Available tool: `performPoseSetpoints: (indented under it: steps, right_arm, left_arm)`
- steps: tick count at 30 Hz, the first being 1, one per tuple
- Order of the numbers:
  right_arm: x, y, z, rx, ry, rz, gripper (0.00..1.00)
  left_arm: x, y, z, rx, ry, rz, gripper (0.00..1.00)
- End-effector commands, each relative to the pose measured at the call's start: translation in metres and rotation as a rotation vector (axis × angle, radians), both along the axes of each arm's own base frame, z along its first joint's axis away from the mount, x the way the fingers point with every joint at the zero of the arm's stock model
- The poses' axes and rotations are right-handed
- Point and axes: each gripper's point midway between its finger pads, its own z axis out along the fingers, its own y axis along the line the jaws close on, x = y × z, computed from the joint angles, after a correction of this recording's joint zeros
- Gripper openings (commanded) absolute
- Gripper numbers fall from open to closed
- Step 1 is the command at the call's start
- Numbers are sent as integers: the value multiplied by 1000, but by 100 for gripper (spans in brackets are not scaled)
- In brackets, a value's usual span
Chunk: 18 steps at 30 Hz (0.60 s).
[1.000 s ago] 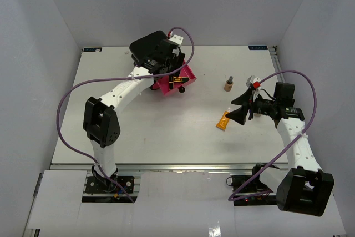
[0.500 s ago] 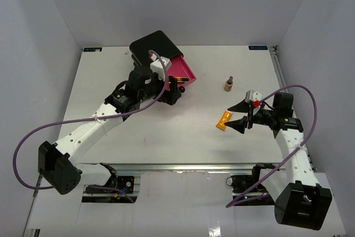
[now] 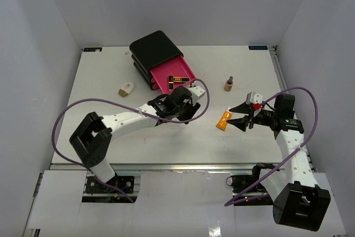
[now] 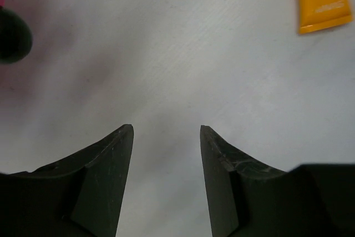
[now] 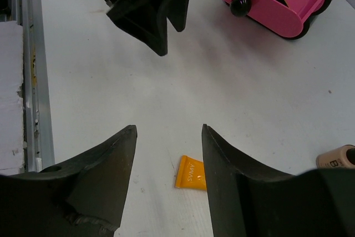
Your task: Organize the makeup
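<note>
- The orange tube (image 3: 223, 121) lies flat on the white table (image 3: 166, 145), right of centre. Its crimped end shows between the fingers of the right gripper (image 3: 236, 116), which stand apart and hold nothing.
- The small tan bottle (image 3: 228, 84) stands upright farther back, apart from the tube.
- Two black-and-gold lipsticks (image 3: 177, 79) lie in the open pink drawer (image 3: 162, 74) of the black box (image 3: 155, 48) at the back of the table.
- The left gripper (image 3: 187, 112) hangs over bare table between drawer and tube, with its jaws parted and nothing between them.
- A small tan-and-white object (image 3: 126, 88) sits alone on the left, well apart from the rest.
- The tabletop is matte white with faint marks, and a metal rail (image 3: 166, 166) edges its near side.
- Plain pale walls close in three sides, and purple cables (image 3: 65, 106) loop from both arms.
</note>
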Motion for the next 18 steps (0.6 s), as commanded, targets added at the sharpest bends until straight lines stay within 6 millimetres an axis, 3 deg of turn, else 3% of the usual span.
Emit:
performPoseSetpoints:
  steps: [1,3,9,14,18]
  right_arm:
    - [1,-2,4,-2,-36,0,57]
    - [1,-2,4,-1,-40,-3,57]
    - [1,-3,5,3,-37,-4,57]
    - [1,-3,5,3,-37,-5,56]
    - [2,-3,6,4,-38,-7,56]
  left_arm:
    - [49,14,5,234,-222,40,62]
    - [61,20,-5,330,-262,45,62]
    - [88,17,-8,439,-367,40,67]
    - [103,14,-1,500,-430,42,72]
    - [113,14,18,492,-477,74,76]
